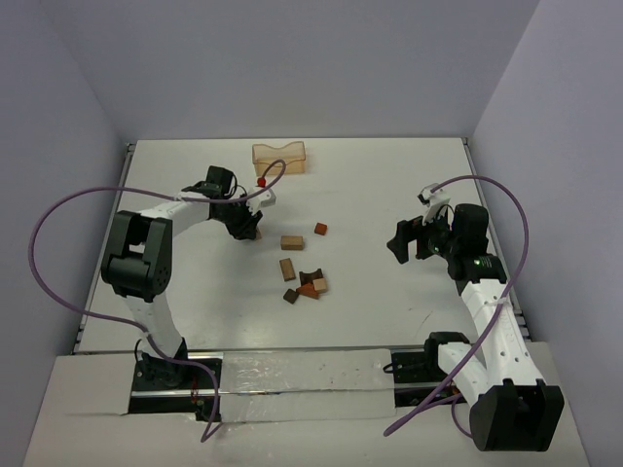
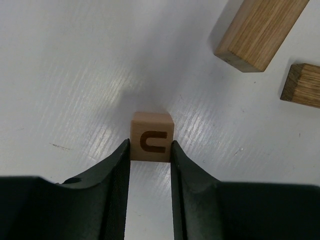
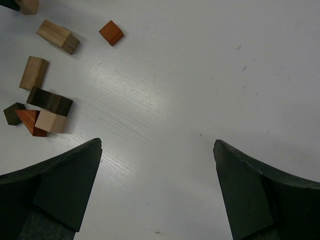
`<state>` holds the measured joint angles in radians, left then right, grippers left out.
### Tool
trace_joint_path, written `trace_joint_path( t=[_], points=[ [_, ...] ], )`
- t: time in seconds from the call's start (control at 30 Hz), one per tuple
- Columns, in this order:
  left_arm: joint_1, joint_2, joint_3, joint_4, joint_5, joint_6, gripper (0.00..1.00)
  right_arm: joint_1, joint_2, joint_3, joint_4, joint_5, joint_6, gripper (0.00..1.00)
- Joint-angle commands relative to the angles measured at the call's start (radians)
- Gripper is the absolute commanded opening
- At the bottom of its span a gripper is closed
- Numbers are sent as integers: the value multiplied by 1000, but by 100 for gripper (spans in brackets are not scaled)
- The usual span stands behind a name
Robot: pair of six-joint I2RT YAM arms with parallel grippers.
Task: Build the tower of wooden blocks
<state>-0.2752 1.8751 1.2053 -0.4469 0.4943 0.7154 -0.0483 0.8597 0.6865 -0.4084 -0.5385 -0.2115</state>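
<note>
Blocks of wood (image 1: 311, 284) lie loose in the middle of the white desk (image 1: 389, 185). None is stacked, so the tower is not started. The left tool (image 2: 150, 146) pinches a small tan wooden cube with a dark C mark (image 2: 152, 126), one finger on each side, likely so it lifts straight. The cube seems to rest on the desk. The right tool (image 3: 157, 145) is spread wide and holds nothing, over bare desk right of the pile.

I count eight blocks:
- Four tan: that cube, a pale tan cube (image 3: 50, 121) and two long tan blocks (image 3: 57, 36).
- Two reddish: a reddish-brown cube (image 3: 111, 32) and a reddish-brown wedge (image 3: 30, 121).
- Two dark brown blocks (image 3: 49, 101).

One pale orange see-through tray (image 1: 279, 158) sits far back.
</note>
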Motion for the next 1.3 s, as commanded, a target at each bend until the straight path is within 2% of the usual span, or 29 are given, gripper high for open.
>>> trace_joint_path(
  t=[0.0,0.17,0.27,0.47,0.87,1.27],
  points=[
    [2,-43,-9,19,57,25,27,8,-2,45,18,6,-11,100],
    [-1,-115,-6,4,76,26,16,7,-5,45,17,-1,-14,100],
    [-3,-119,45,-60,109,43,14,8,-6,47,17,-6,-15,100],
    [-30,-76,164,-196,170,72,13,8,-5,47,17,-8,-17,100],
    [-169,-28,207,-264,127,140,12,8,-3,46,16,-9,-21,100],
    [-218,35,293,-328,103,217,14,8,1,48,15,-12,-23,100]
  ],
)
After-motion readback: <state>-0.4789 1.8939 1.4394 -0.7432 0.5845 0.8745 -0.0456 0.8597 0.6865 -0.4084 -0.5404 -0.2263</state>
